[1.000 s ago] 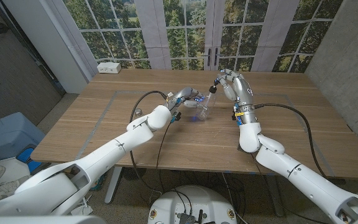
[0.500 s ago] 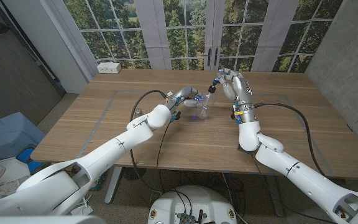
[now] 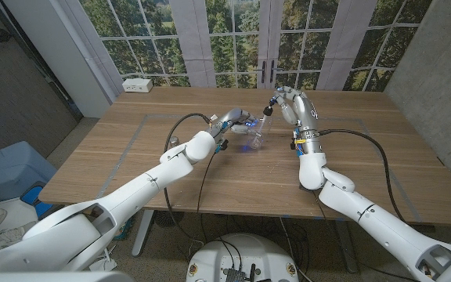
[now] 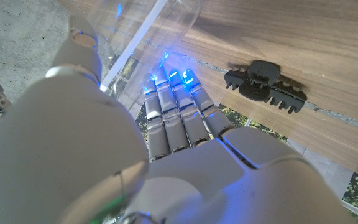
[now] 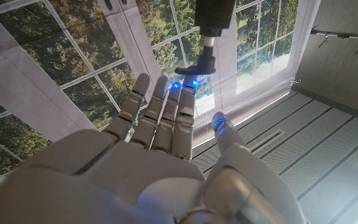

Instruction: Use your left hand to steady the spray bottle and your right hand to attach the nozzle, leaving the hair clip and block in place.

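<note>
Head view: the left hand (image 3: 233, 121) grips the clear spray bottle (image 3: 255, 140) standing mid-desk (image 3: 131, 168), while the right hand (image 3: 294, 106) touches the nozzle (image 3: 269, 107) on top of it. Left wrist view: fingers (image 4: 176, 118) wrap the bottle's transparent wall, with the black hair clip (image 4: 265, 86) lying nearby. Right wrist view: a fingertip touches the black nozzle.
</note>
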### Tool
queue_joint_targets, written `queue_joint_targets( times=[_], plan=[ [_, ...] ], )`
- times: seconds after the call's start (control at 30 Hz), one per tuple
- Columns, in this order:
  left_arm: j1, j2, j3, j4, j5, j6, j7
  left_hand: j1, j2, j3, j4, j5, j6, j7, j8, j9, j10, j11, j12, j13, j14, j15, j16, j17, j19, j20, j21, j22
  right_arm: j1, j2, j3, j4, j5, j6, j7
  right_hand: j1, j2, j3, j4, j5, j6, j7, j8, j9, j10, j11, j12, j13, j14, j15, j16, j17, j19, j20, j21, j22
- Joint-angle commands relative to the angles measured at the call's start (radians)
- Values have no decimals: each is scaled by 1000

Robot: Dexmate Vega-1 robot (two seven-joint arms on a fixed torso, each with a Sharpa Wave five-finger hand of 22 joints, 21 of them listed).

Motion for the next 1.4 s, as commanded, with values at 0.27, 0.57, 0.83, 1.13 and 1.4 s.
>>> queue_joint_targets(
  times=[0.27,0.57,0.83,1.13,1.4],
  plan=[
    [2,-1,2,-9,4,9,0,243,249,9,4,6,213,-112,4,76,187,-171,4,68,1,-164,-2,3,-6,-32,8,-1,-9,-1,-2,-11,-5,-66,-28,-17,0,-15,3,-4,36,17,-1,-11,12,12,11,5,12,-30,12,-2,8,8,9,2],
    [5,1,2,-16,6,11,2,243,250,9,5,6,212,-111,2,76,187,-170,4,69,2,-164,-1,3,-6,-32,10,-1,-11,-5,-4,-2,-15,-34,-71,-21,8,-18,2,-5,121,41,41,7,44,17,24,7,43,-22,26,-4,15,13,12,1],
    [6,2,4,-25,11,28,3,243,249,8,4,6,215,-111,3,77,188,-170,3,68,1,-164,-2,3,-7,-32,11,-1,-5,-11,-13,17,-48,0,-117,-22,9,-15,3,-3,178,49,82,33,73,19,34,9,61,-26,32,-6,20,15,14,1],
    [4,-1,6,-25,12,36,4,242,249,9,5,6,215,-110,3,77,188,-171,4,70,1,-163,-2,2,-8,-32,12,-1,6,-22,-28,31,-75,40,-135,-24,7,-5,4,-1,230,48,124,61,107,11,42,6,76,-39,36,-2,19,12,15,1],
    [-1,-4,7,-22,15,41,7,243,248,9,4,6,218,-107,3,76,193,-168,7,72,4,-164,-1,3,-6,-31,14,-1,29,-55,-46,34,-78,83,-61,-28,9,4,8,0,235,36,152,94,101,-3,37,8,64,-55,25,-6,11,-3,12,1]
  ],
)
